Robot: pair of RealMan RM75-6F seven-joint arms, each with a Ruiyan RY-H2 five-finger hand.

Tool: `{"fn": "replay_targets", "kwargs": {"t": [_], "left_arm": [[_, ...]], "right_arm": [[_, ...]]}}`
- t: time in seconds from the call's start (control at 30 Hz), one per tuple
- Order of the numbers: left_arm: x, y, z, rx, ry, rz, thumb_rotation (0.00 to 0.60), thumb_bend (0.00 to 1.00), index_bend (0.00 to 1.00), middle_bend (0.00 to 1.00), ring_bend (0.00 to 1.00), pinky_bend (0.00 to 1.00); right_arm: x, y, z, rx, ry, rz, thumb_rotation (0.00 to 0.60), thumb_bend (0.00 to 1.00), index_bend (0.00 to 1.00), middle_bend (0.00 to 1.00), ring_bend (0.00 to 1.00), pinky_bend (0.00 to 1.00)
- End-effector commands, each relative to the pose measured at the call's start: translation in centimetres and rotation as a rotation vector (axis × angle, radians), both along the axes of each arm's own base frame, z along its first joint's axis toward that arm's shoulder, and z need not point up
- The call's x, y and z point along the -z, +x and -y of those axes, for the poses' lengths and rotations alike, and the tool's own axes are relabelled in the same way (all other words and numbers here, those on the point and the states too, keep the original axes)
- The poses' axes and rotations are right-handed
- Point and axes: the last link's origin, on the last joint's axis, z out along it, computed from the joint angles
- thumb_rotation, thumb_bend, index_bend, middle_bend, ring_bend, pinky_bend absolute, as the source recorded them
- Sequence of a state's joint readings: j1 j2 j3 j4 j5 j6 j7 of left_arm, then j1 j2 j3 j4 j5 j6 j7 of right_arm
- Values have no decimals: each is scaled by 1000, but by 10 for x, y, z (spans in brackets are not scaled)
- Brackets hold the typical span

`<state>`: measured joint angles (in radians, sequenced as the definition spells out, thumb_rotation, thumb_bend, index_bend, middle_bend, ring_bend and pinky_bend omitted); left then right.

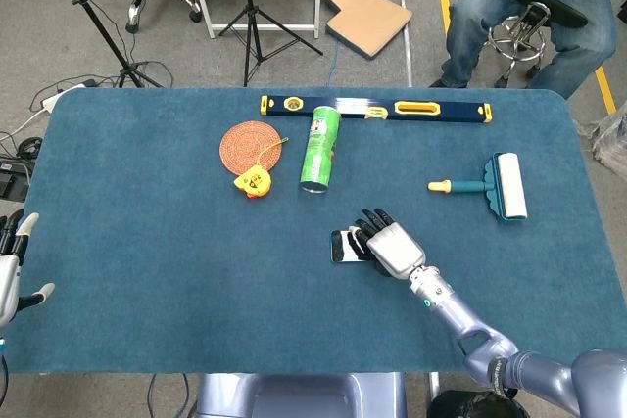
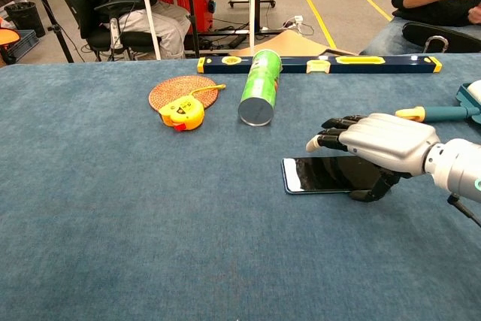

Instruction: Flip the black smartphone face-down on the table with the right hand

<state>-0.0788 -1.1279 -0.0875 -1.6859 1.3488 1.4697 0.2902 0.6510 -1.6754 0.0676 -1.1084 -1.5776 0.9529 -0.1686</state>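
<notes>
The black smartphone (image 1: 342, 245) (image 2: 323, 174) lies flat and screen-up on the blue table, a little right of centre. My right hand (image 1: 388, 245) (image 2: 376, 144) is stretched over its right half, palm down, with the fingers spread above the screen. The thumb (image 2: 373, 190) reaches down to the phone's near right edge. The hand covers that half of the phone in the head view. My left hand (image 1: 12, 271) hangs off the table's near left edge, fingers apart and holding nothing.
A green can (image 1: 319, 148) (image 2: 260, 97) lies on its side just beyond the phone. Left of it are a yellow tape measure (image 1: 253, 181) and a woven coaster (image 1: 252, 145). A spirit level (image 1: 375, 109) lies along the far edge, a lint roller (image 1: 495, 186) at the right.
</notes>
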Motion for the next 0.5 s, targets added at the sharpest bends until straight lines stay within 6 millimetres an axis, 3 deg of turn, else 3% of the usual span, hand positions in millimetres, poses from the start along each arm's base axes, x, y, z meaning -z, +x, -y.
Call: {"fn": "replay_targets", "kwargs": {"t": [0.03,0.5], "left_arm": [[0,0,0,0,1,1,600,0,0,0,0,0],[0,0,0,-1,0,-1,600,0,0,0,0,0]], "right_arm": [[1,-1,1,-1,-1,-6,600,191,193,158,34,129],[7,-3,5,16,15,-41,600,195,194,159,46,155]]}}
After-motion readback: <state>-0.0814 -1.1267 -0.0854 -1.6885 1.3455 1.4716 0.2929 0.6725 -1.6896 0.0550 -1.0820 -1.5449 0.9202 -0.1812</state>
